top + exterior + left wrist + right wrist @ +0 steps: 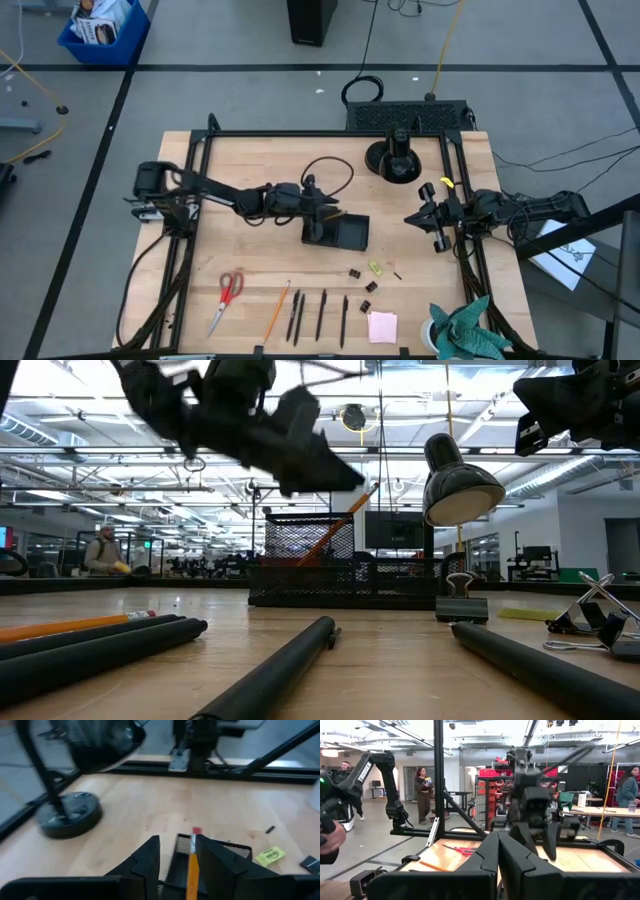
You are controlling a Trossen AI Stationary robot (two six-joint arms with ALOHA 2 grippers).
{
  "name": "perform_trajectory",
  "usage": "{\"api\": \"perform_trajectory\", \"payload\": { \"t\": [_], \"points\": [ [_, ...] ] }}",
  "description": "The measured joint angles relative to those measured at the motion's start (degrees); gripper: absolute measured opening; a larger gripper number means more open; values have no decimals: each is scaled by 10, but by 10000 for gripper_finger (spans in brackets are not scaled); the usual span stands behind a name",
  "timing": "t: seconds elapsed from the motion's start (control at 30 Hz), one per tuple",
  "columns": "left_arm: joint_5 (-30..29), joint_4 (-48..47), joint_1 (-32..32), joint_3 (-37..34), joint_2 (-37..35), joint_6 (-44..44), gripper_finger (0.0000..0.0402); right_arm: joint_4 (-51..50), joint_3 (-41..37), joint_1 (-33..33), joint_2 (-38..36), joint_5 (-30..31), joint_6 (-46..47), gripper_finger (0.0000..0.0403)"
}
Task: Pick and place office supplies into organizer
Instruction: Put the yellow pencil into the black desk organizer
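Note:
The black mesh organizer (340, 234) (318, 568) stands at the table's middle. My left gripper (325, 212) (177, 857) hovers open just above it. An orange pencil (192, 867) (342, 522) stands tilted in the organizer, lower end inside, red tip (196, 831) up between my fingers. My right gripper (430, 218) (498, 855) is shut, empty, in the air at the table's right. Along the near edge lie the red-handled scissors (228, 293), another orange pencil (277, 312), four black pens (320, 316), the pink pad (382, 326), binder clips (368, 288) and the yellow-green piece (376, 268). My left gripper stands with its fingers on either side of the orange pencil's upper part (192, 855), coming from above and the table's left. The pencil runs close along one finger (215, 857), with a wide gap to the other. Whether that finger touches it, I cannot tell.
A round black stand base (395, 160) with a lamp head (460, 485) sits at the far side behind the organizer. A teal-green potted plant stands at the near right corner. A black cable loops over the left arm (330, 175). Bare wood lies between the organizer and the supplies.

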Motion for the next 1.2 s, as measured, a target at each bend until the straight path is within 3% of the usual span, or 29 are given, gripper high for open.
{"api": "perform_trajectory", "payload": {
  "t": [0.2,0.33,0.4,0.53,0.87,1.2],
  "points": [
    [-151,-326,-71,113,-77,-50,135,-3,0,0,3,-1,-1,0],
    [-228,-568,-150,202,-78,-158,126,-2,0,0,8,-1,-2,0],
    [-247,-641,-187,236,-73,-227,119,0,0,0,10,-1,-6,0],
    [-241,-705,-253,258,-67,-337,100,1,0,0,13,-1,-14,0],
    [-183,-702,-375,256,-39,-564,6,22,0,0,17,0,-15,0],
    [-161,-707,-421,256,54,-699,81,25,0,0,20,1,-10,10]
  ]
}}
